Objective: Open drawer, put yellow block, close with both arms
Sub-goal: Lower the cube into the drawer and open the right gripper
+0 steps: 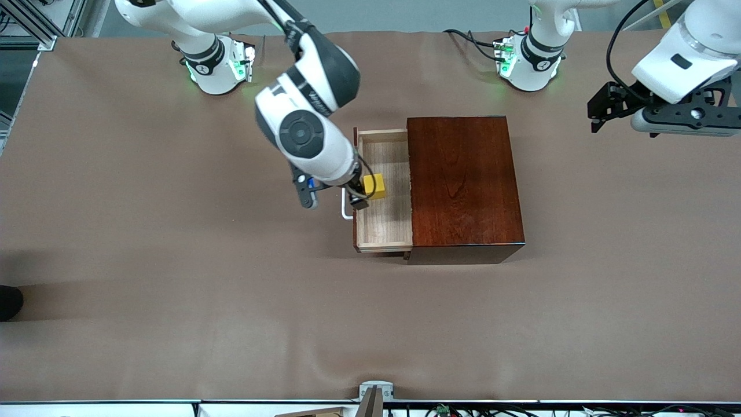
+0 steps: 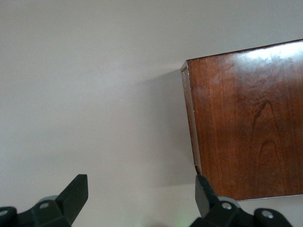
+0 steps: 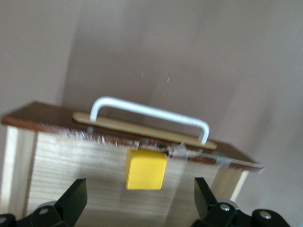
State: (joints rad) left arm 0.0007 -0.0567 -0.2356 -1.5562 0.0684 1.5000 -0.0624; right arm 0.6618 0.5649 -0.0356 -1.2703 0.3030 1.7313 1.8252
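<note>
Yellow block (image 3: 146, 169): it sits down in the pale tray, close against the inside of the drawer front, touched by neither of your right fingertips.
Right gripper (image 1: 363, 194): jaws spread wide, holding nothing, raised well above the tray and the block; that reads to me as a release just made.
Drawer (image 1: 382, 223): pulled well out of the mahogany box (image 1: 463, 179), which is why your gripper could come straight down into it.
Handle (image 3: 150, 113): white bar on the outside of the drawer front, just past the block from your right gripper, free to be pushed.
Left gripper (image 2: 137, 198): fingers apart, empty, up in the air off the box's closed end; this arm waits.
Next call: move your right gripper out past the handle first, then bring both arms in to shut the drawer.
</note>
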